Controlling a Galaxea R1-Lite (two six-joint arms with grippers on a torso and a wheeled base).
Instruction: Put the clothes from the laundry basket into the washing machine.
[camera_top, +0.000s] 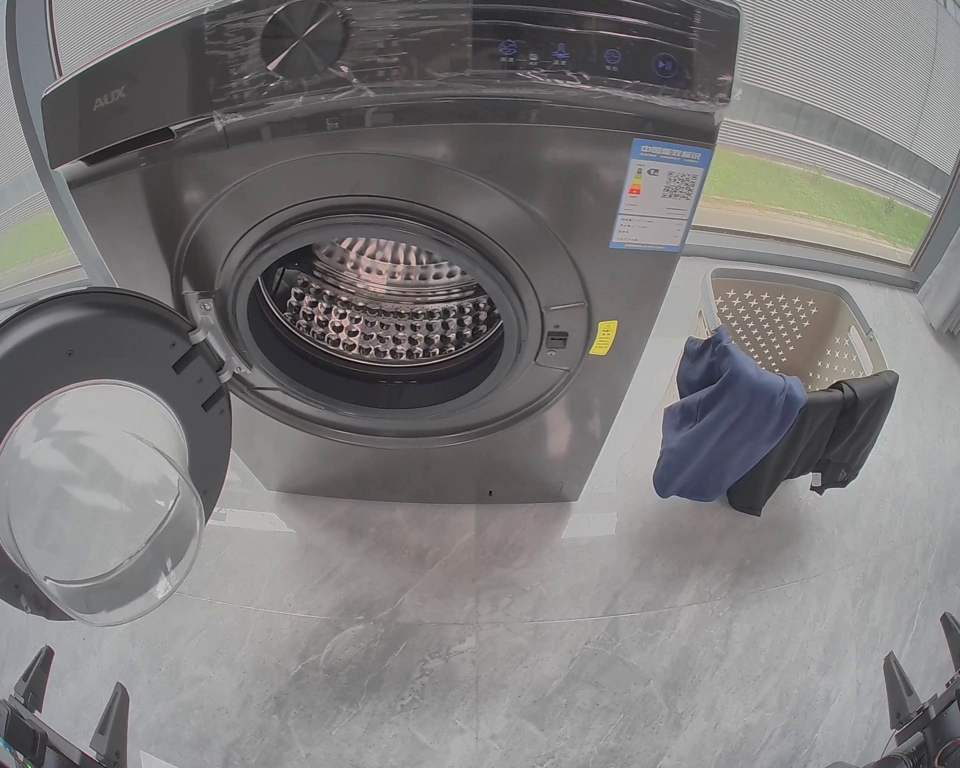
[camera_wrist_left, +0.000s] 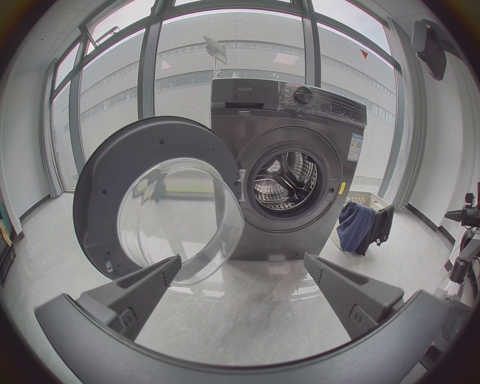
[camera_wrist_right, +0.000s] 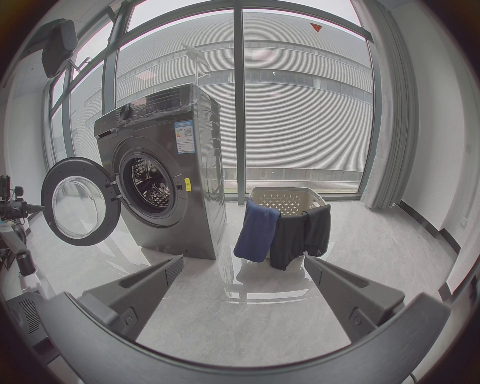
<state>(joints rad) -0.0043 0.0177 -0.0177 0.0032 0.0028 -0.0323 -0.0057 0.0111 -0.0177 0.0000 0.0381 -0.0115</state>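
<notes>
A grey washing machine (camera_top: 400, 170) stands ahead, its round door (camera_top: 100, 450) swung out to the left and its steel drum (camera_top: 385, 305) bare of clothes. To its right sits a beige laundry basket (camera_top: 800, 320). Over the basket's front rim hang a blue garment (camera_top: 725, 415) and a black garment (camera_top: 830, 430). My left gripper (camera_top: 72, 695) is low at the near left, open, holding nothing. My right gripper (camera_top: 925, 660) is low at the near right, open too, well short of the basket (camera_wrist_right: 287, 197) and the blue garment (camera_wrist_right: 257, 230).
Polished grey floor (camera_top: 480, 620) stretches between me and the machine. Tall windows (camera_wrist_right: 300, 100) stand behind the machine and basket. The open door (camera_wrist_left: 155, 200) juts into the room on the left. A curtain (camera_wrist_right: 395, 125) hangs at the far right.
</notes>
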